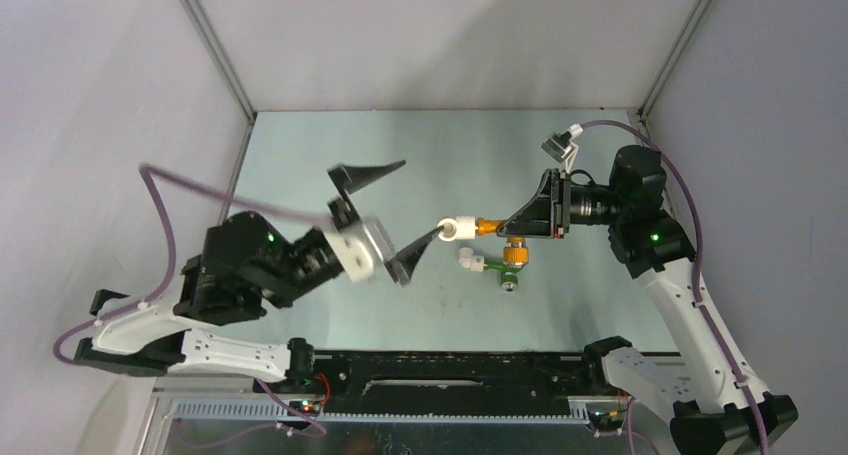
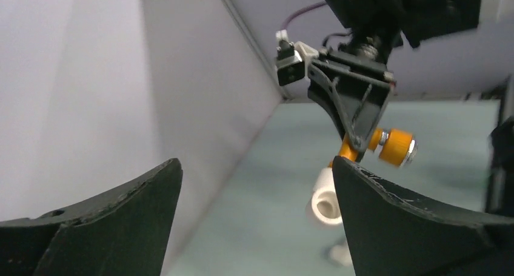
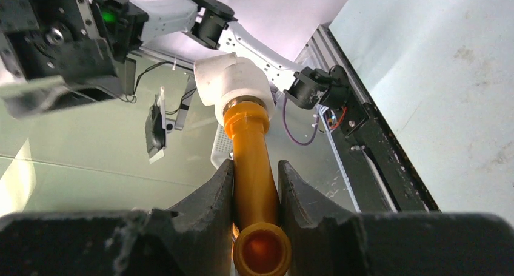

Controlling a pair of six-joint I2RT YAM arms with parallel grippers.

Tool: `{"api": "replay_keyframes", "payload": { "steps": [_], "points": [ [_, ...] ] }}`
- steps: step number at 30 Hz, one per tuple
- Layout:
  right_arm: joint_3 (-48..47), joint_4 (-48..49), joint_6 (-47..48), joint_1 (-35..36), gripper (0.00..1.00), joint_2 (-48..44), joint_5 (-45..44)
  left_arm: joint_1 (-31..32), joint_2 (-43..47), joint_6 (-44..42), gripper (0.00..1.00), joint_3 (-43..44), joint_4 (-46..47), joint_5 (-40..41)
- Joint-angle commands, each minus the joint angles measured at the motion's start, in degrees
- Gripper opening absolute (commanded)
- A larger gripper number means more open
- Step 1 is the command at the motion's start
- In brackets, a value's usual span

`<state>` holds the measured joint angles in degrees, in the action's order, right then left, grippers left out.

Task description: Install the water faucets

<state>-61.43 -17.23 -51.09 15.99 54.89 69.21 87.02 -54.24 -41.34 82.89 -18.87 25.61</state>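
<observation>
Step in hand: by my judgement, tightening the orange faucet (image 1: 487,226) into the white elbow fitting (image 1: 460,229) that sat on its end.
How to do it well: the right grip should stay firm on the stem so it cannot spin. The left fingers should close squarely on the fitting's body, not on the faucet, and turn about the stem's line.
Table (image 1: 450,145): lay well under both sets of fingers.
Left arm pose: reached toward the middle, wrist rolled, blurred in the top view.
Right arm pose: reached inward, wrist level, faucet held off the table.
Left gripper (image 1: 420,197): fingers spread wide and empty, with the fitting just off one fingertip.
Right gripper (image 3: 254,167): fingers narrow, clamped on the orange stem, with the fitting beyond the tips.
Green faucet (image 1: 510,258): lay on the table well below the right fingers, untouched.
</observation>
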Motion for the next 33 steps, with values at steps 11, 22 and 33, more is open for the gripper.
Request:
{"api": "replay_keyframes", "payload": {
  "steps": [11, 22, 33],
  "points": [
    [-0.6, -2.5, 3.6, -0.3, 0.0, -0.5, -0.1, -36.7, -2.2, 81.2, 1.0, -2.8, -3.2, -38.1],
    [-0.7, -1.4, 2.6, -0.3, 0.0, -0.6, 0.1, -43.6, -1.8, 113.6, 0.99, -25.2, 24.5, -58.2],
    [-0.7, -0.4, 1.8, -0.3, 0.0, -1.0, -1.0, -42.7, -4.7, 119.4, 0.72, -26.2, 30.5, -64.1]
  ]
}}
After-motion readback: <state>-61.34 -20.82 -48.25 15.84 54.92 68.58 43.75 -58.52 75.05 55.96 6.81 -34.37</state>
